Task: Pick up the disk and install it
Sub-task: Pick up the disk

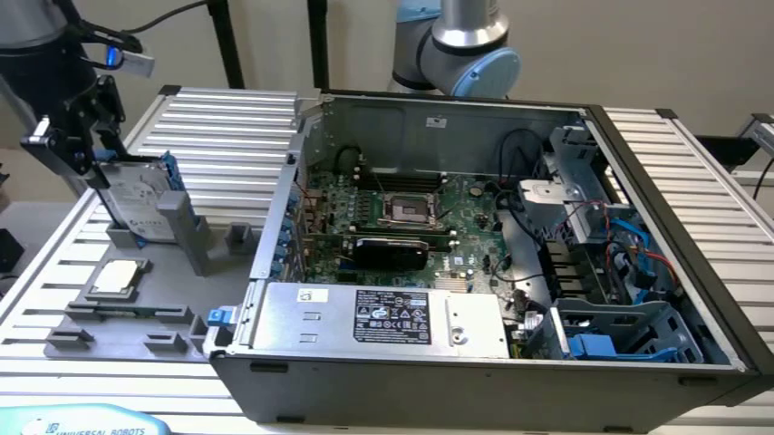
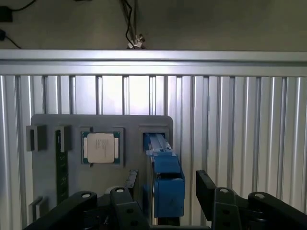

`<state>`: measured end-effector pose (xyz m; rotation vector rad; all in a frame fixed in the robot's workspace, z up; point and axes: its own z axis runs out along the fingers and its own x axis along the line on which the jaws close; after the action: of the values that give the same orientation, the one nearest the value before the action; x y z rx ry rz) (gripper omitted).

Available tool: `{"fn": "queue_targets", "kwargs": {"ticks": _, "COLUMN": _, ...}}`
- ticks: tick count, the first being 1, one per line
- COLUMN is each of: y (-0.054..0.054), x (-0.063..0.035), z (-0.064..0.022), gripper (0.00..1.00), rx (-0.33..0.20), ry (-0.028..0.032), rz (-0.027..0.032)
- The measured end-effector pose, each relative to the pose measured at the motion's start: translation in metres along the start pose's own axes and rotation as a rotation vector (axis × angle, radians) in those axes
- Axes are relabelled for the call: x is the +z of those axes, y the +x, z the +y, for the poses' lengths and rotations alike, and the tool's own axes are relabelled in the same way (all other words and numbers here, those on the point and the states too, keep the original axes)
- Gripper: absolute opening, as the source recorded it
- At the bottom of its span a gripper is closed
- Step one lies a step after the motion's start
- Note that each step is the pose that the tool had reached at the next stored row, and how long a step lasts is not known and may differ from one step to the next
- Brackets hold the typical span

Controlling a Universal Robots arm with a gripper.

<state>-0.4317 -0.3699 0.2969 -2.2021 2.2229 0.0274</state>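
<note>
Exterior view: we see the disk [image 1: 136,201] standing on edge, long axis upright, slotted in a matte grey holder [image 1: 121,337] beside the open steel case [image 1: 459,394]. Wrist view: the gripper [image 2: 167,188] straddles its blue plastic edge, black fingers spread with gaps either side; a square CPU chip [image 2: 100,147] lies near.

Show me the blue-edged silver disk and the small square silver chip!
blue-edged silver disk [image 1: 133,195]: exterior view, on its silver face.
small square silver chip [image 1: 118,276]: exterior view, on its top middle.
</note>
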Motion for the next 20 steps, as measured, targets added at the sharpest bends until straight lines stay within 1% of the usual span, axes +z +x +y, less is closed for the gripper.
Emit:
{"fn": "queue_targets", "kwargs": {"ticks": 7, "y": 0.0001, "x": 0.0039, "z": 0.0019, "gripper": 0.6, "rx": -0.001, "ry": 0.0008, "rz": 0.0001}}
{"fn": "queue_targets", "kwargs": {"ticks": 14, "y": 0.0002, "x": 0.0071, "z": 0.0019, "gripper": 0.6, "rx": -0.001, "ry": 0.0007, "rz": 0.0023}}
{"fn": "queue_targets", "kwargs": {"ticks": 20, "y": 0.0001, "x": 0.0084, "z": 0.0021, "gripper": 0.6, "rx": -0.001, "ry": 0.0008, "rz": 0.003}}
